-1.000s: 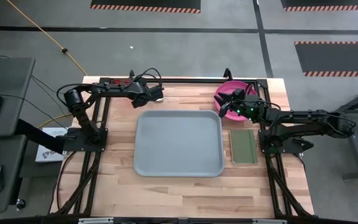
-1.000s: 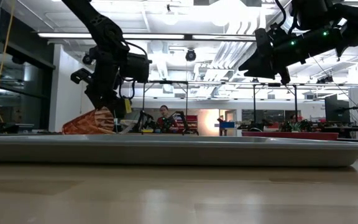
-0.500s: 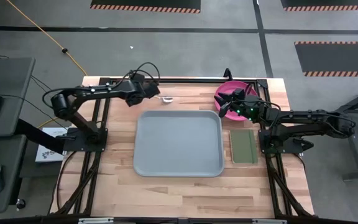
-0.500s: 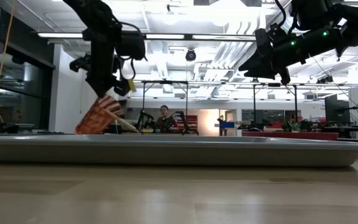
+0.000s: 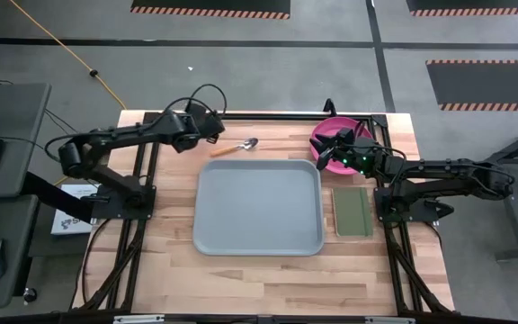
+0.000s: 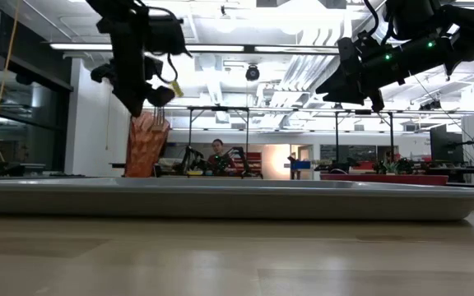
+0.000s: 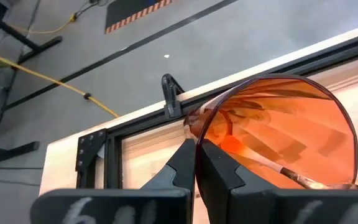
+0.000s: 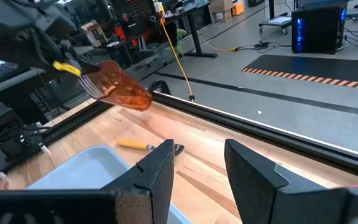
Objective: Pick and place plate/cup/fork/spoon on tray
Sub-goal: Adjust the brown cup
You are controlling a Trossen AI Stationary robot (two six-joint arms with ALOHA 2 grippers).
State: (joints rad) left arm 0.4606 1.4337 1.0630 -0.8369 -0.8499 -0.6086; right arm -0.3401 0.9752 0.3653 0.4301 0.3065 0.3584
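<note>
Left hand [image 7: 196, 163] clamped shut on the rim of the cup [image 7: 278, 134], lifted clear of the table [image 5: 268, 270] near its far left corner, just outside the tray's far left corner. Cup [image 6: 146, 145] hanging mouth-up below the hand in the low view, above tray-rim height. Spoon [image 5: 235, 148] with a yellow handle lying on the table between the far edge and the tray [image 5: 257, 207], just beside the tray's far rim. Right hand [image 8: 194, 168] open, holding nothing, poised over the plate [image 5: 328, 132] near the far right corner. Plate resting on the table, apart from the tray. Dark-green pad [image 5: 352, 211] flat beside the tray's right rim. Fork inside the cup.
</note>
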